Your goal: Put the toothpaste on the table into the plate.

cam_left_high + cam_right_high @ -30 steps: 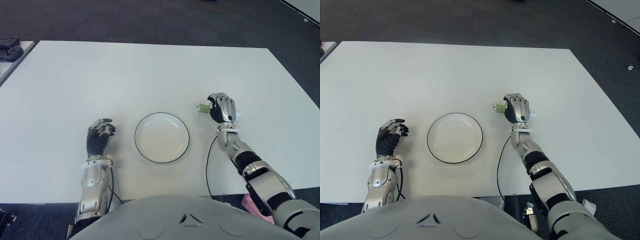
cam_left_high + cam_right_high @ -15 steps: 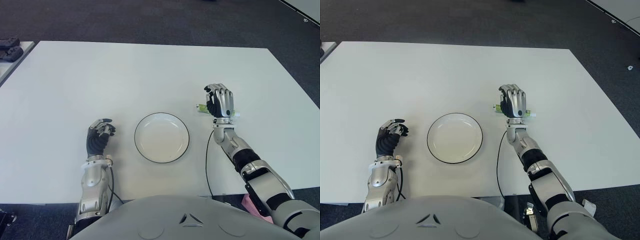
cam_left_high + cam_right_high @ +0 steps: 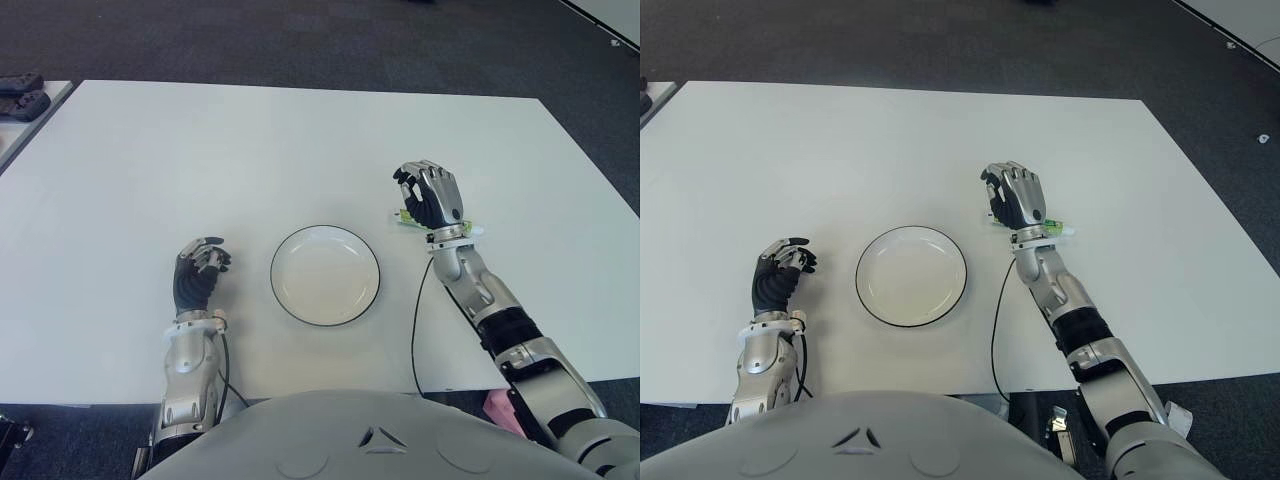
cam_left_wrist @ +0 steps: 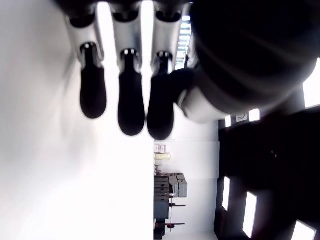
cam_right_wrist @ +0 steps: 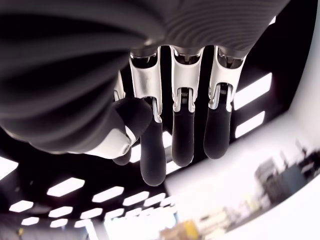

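The toothpaste [image 3: 468,232], a small white tube with a green end, lies on the white table [image 3: 250,150] to the right of the plate. My right hand [image 3: 428,195] hovers over its green end, tilted back, and hides the tube's middle. In the right wrist view its fingers [image 5: 182,145] hang loosely curled with nothing in them. The white plate [image 3: 325,275] with a dark rim is empty, near the table's front edge. My left hand [image 3: 203,262] shows left of the plate, fingers [image 4: 125,115] relaxed and empty.
A black cable [image 3: 414,330] runs along the table from my right forearm to the front edge. Dark objects [image 3: 20,100] sit on a neighbouring table at the far left. Dark carpet surrounds the table.
My right hand has risen off the toothpaste and shifted left and away from me; the tube stays where it lay. The left hand and plate have not moved.
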Robot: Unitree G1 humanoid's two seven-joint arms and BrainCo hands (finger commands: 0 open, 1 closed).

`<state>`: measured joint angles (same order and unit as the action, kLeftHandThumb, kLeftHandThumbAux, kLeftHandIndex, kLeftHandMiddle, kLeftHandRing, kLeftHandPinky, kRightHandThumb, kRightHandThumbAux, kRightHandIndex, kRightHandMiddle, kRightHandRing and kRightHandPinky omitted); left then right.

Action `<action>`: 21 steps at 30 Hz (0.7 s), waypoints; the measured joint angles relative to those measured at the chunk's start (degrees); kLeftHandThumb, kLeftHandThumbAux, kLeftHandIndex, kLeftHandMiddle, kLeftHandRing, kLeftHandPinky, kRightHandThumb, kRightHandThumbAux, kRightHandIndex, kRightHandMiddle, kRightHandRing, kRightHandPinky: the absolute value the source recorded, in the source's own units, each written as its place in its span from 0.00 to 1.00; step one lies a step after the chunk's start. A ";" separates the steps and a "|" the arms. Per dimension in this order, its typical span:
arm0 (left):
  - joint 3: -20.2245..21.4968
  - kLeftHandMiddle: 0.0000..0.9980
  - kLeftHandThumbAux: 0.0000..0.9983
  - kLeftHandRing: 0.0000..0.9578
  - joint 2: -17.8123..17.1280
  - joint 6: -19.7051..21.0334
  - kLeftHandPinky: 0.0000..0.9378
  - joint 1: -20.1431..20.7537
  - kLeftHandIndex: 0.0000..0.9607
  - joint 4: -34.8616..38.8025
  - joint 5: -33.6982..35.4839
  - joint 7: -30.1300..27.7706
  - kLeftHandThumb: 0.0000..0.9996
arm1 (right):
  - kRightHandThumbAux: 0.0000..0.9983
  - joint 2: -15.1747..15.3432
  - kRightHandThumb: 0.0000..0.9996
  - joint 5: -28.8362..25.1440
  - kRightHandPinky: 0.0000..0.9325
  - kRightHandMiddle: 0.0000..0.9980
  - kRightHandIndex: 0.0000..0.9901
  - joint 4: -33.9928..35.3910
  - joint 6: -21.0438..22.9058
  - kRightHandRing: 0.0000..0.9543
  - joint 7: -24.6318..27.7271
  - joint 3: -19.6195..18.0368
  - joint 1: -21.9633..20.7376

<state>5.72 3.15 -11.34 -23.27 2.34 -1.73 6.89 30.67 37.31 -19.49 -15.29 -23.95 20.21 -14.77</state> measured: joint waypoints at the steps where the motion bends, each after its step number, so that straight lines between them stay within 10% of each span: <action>1: 0.00 0.61 0.73 0.61 0.00 0.00 0.60 -0.03 0.45 0.01 -0.01 0.00 0.70 | 0.37 1.23 0.62 -0.57 0.15 0.10 0.08 0.75 0.00 0.12 2.67 -0.24 0.32; 12: -0.13 0.60 0.73 0.61 0.06 0.14 0.59 -0.11 0.45 0.05 -0.13 0.00 0.69 | 0.14 13.80 0.56 -1.98 0.00 0.00 0.00 2.20 -4.05 0.00 27.63 -0.24 -0.35; 21: -0.18 0.60 0.73 0.60 0.31 0.54 0.59 -0.08 0.45 0.27 -0.43 0.09 0.69 | 0.11 17.78 0.58 1.47 0.00 0.00 0.00 0.75 -7.18 0.00 34.97 0.13 -3.51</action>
<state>5.55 3.46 -10.80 -23.35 2.60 -2.15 6.98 48.45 38.78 -18.74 -22.47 11.02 20.34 -18.28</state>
